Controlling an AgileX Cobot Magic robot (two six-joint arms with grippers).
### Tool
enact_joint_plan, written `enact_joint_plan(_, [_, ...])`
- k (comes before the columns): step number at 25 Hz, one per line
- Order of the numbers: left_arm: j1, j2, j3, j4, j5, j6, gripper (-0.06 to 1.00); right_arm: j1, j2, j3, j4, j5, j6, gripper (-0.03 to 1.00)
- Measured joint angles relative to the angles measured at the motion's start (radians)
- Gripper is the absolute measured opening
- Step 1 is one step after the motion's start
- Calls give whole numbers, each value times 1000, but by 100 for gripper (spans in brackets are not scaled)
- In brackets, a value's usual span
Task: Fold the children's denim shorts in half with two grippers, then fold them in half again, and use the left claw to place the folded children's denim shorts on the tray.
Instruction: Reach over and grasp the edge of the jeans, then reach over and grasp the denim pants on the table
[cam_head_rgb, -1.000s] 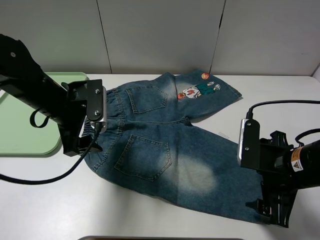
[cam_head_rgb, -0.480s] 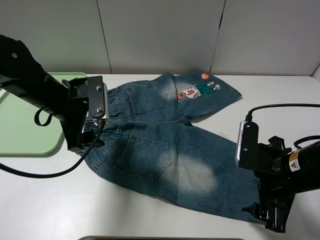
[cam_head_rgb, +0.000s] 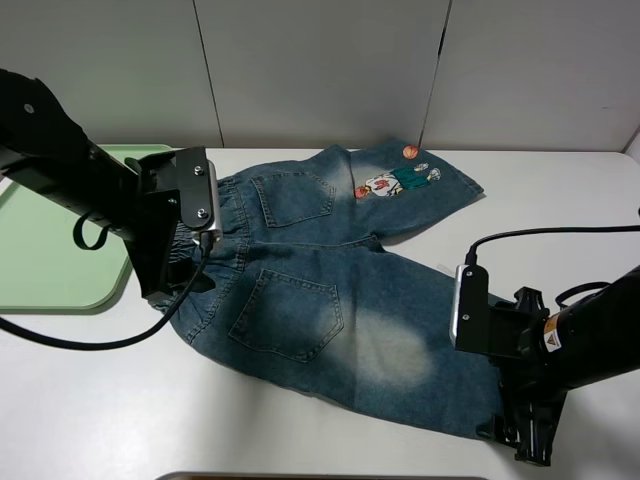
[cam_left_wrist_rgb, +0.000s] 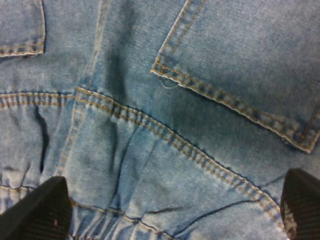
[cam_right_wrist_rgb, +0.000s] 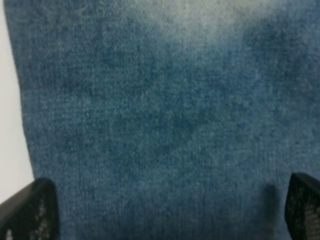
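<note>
On the table (cam_head_rgb: 120, 400) right of the tray (cam_head_rgb: 50, 270), the shorts (cam_head_rgb: 330, 290) lie unfolded; the left gripper (cam_head_rgb: 163, 288) at the waistband (cam_head_rgb: 236, 215) and right gripper (cam_head_rgb: 522, 440) at the near hem (cam_head_rgb: 460, 418) gape empty, seemingly about to pinch for the first fold.

shorts (cam_head_rgb: 330, 300): washed denim cloth, matt, woven grain; tray (cam_head_rgb: 50, 270): smooth plastic, slight sheen; table (cam_head_rgb: 100, 400): matt white; finger pads (cam_left_wrist_rgb: 42, 210): dimpled blk
</note>
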Motion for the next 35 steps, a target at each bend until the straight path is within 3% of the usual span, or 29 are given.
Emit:
enact_joint_plan(18, [0, 0, 0, -26, -33, 1, 83, 0, 38, -2, 23, -21, 0, 69])
enact_joint_plan(20, [0, 0, 0, -26, -33, 1, 83, 0, 39, -2, 0, -39, 0, 60])
enact_joint_plan(26, [0, 0, 0, -26, -33, 2, 83, 0, 47, -2, -60, -67, 0, 6])
enact_joint_plan(29, [0, 0, 0, -26, -33, 2, 82, 0, 47, -2, -72, -67, 0, -1])
enact_joint_plan(35, [0, 0, 0, 9, 57, 35, 82, 0, 47, -2, -75, -67, 0, -2])
